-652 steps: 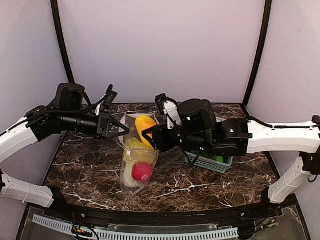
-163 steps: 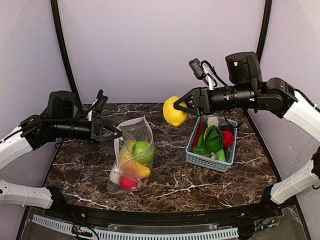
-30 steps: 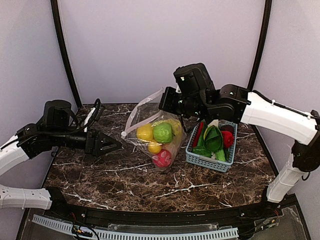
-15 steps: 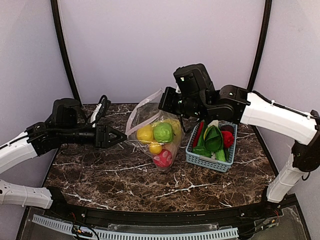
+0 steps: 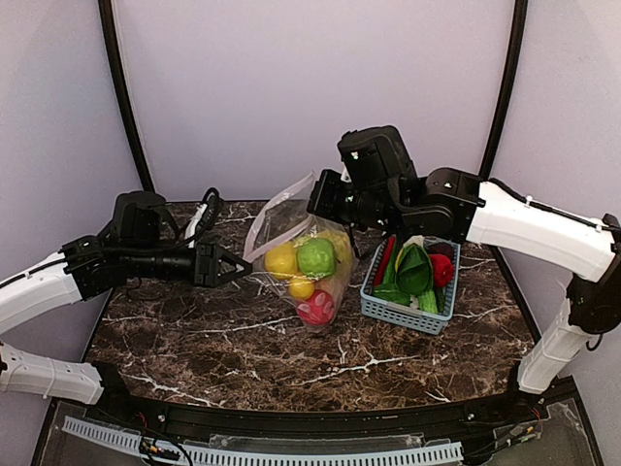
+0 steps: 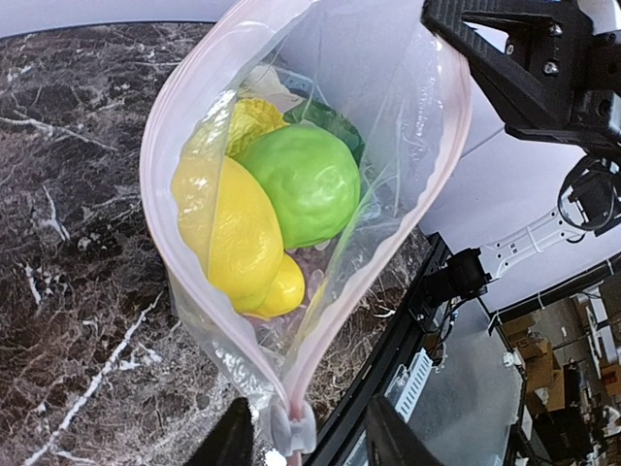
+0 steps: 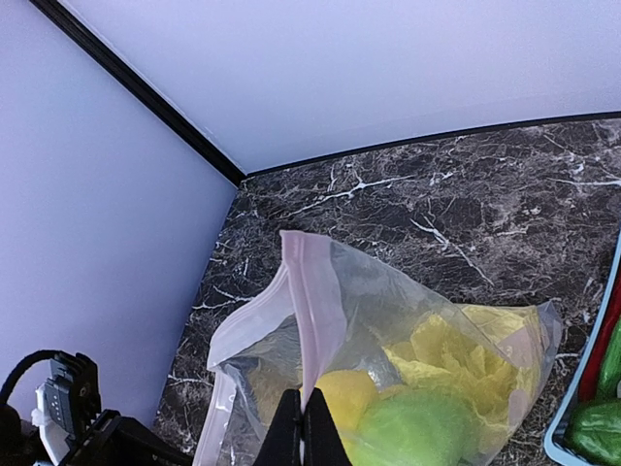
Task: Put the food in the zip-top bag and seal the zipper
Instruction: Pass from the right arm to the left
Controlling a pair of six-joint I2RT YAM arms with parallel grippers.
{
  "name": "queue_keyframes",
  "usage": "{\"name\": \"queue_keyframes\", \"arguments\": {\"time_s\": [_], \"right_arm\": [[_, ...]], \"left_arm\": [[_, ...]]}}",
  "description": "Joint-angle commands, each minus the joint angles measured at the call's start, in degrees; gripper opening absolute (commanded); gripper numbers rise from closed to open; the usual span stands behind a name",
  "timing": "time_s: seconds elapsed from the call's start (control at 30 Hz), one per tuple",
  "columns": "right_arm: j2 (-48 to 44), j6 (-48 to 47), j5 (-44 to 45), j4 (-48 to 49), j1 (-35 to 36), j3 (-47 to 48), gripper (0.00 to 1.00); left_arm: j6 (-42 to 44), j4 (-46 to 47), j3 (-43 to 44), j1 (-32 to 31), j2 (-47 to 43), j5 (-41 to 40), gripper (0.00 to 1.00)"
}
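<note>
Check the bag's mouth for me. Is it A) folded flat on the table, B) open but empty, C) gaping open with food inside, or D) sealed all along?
C: the left wrist view looks into the gaping bag at the lemon and apple, while the right gripper pinches the zipper.

Dark brown white-veined marble tabletop (image 5: 194,330), light-blue slotted basket (image 5: 400,313) on its right side, inside it a green leafy vegetable (image 5: 413,269), a long red piece (image 5: 385,260), a round red piece (image 5: 442,269), pale lilac walls (image 5: 310,87), black corner posts (image 5: 124,97).
</note>
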Motion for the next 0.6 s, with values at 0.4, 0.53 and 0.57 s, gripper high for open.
{"name": "queue_keyframes", "arguments": {"time_s": [0.4,0.53,0.57], "right_arm": [[-6.75,-2.52,1.58,4.93,-0.10,-4.75,0.02],[-9.90,-6.45,2.60,5.33,-0.25,-6.40,0.22],[-10.82,-7.58,2.63,5.38,-0.27,-7.03,0.30]], "left_arm": [[8.14,-5.84,12.85,-0.14,2.70,-1.07,0.01],[12.34,-10.05,17.70,-0.09,5.64,0.12,0.01],[12.78,-11.53,18.19,-0.08,6.50,0.61,0.01]]}}
